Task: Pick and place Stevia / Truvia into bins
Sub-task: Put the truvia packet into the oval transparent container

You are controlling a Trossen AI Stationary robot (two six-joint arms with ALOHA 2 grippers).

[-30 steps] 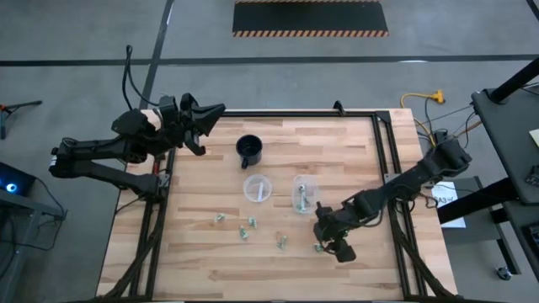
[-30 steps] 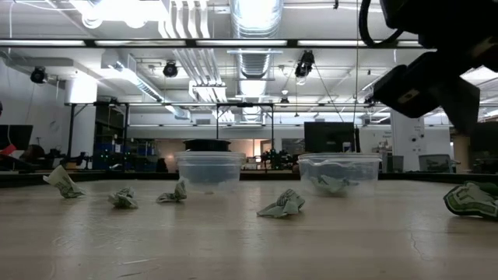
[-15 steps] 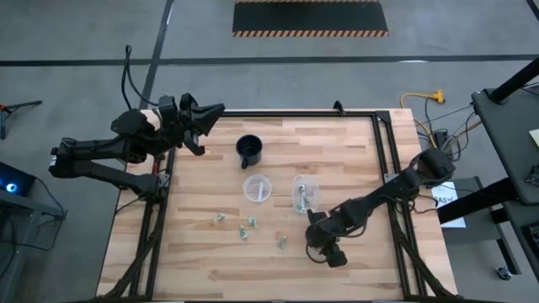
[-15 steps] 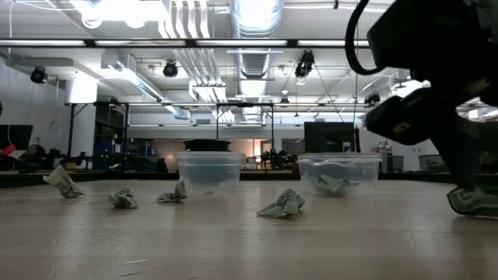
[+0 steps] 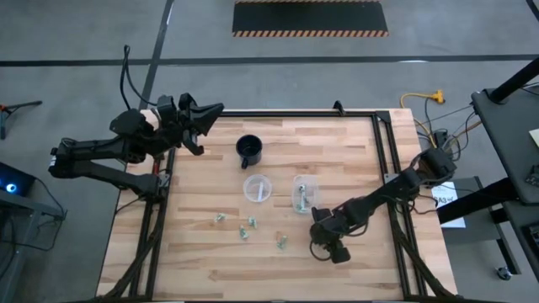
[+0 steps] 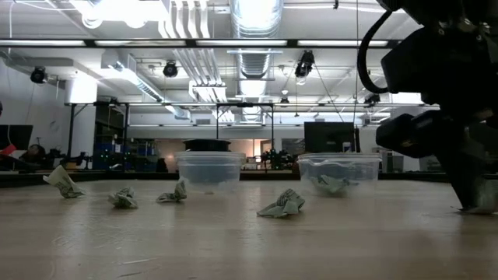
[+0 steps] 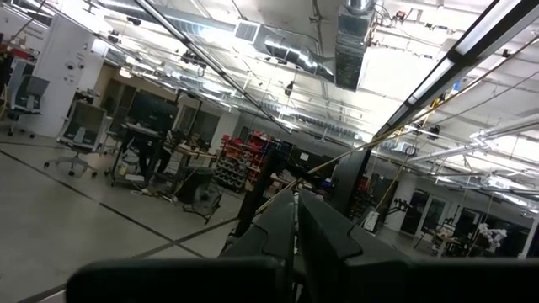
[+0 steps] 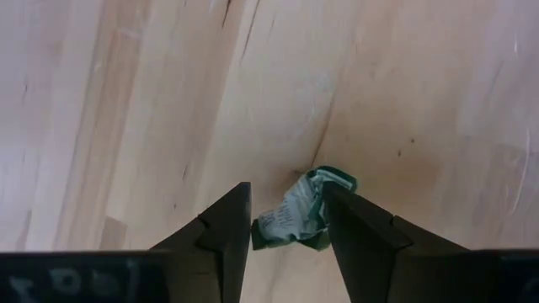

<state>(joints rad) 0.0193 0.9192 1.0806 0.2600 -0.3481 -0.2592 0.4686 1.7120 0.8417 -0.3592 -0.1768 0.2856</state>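
My right gripper (image 5: 323, 246) is low over the table's near right part, closing on one crumpled green-and-white Stevia packet (image 8: 293, 220); in the low view its fingers (image 6: 467, 183) hide most of that packet. Four more packets (image 5: 247, 227) lie loose on the wood to its left. Two clear cups stand mid-table: the left cup (image 5: 258, 188), and the right cup (image 5: 305, 192) with packets in it. My left gripper (image 5: 205, 116) is shut and waits past the far left corner. My right gripper comes from above, pointing down, with one finger (image 8: 226, 231) on each side of the crumpled packet's middle (image 8: 278, 225). The packet fills the gap between them and lies on the table. One end (image 8: 335, 178) sticks out past the fingertips.
A black mug (image 5: 249, 150) stands behind the cups toward the far edge. In the low view loose packets (image 6: 284, 204) lie in front of the cups (image 6: 210, 171). Bare wood stretches along the near edge and the left side of the table (image 5: 194, 269).
My right gripper has come down over the packet near the near edge. In the low view it has dropped in front of the packet and now covers most of it.
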